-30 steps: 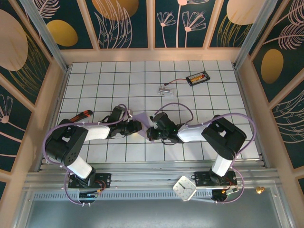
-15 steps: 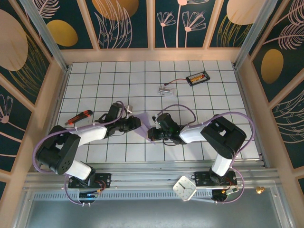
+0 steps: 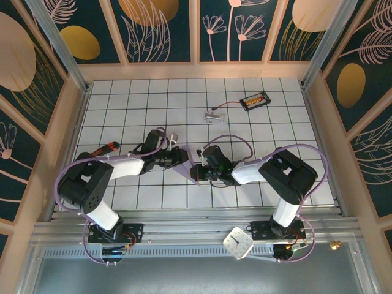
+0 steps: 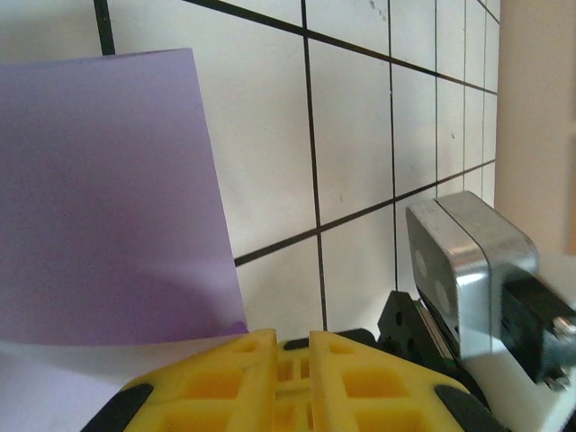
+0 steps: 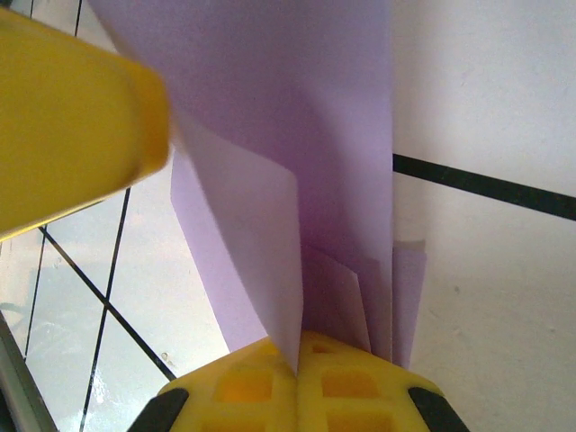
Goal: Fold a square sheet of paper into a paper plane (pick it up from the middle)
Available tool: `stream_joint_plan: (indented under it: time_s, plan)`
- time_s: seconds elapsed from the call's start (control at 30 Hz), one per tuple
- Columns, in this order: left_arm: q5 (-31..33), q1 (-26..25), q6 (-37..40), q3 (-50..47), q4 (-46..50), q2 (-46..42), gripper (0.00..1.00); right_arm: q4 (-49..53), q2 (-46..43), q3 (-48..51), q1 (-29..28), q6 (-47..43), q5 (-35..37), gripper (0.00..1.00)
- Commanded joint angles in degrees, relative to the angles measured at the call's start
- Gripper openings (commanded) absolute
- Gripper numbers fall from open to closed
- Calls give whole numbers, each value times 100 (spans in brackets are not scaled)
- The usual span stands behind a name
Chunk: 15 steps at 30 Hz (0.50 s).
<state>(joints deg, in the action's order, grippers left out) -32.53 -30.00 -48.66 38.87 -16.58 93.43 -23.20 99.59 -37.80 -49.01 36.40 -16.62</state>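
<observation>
Overhead looks down; wrists close (sharing paper (image 4: pixel 108 198)).

Robotics lab cell: gridded table (image 3: pixel 135 104), aluminium frame (image 3: pixel 184 231), patterned walls (image 3: pixel 165 30).

Left arm (image 3: pixel 125 166) and right arm (image 3: pixel 248 173): white link shells, black joint housings, lavender cables (image 3: pixel 228 136) looping alongside; yellow gripper fingers (image 5: pixel 234 387), apparently moulded with square recesses.
</observation>
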Motion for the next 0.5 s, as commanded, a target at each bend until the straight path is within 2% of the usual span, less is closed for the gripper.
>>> stream_joint_plan:
  time_s: [0.0, 0.47]
  plan:
    - [-20, -15, -32, 134, -234, 194, 18, 19, 91, 97, 59, 16, -43, 4]
    - [203, 3, 161, 268, -367, 683, 21, -23, -101, 240, 147, 44, -129, 10]
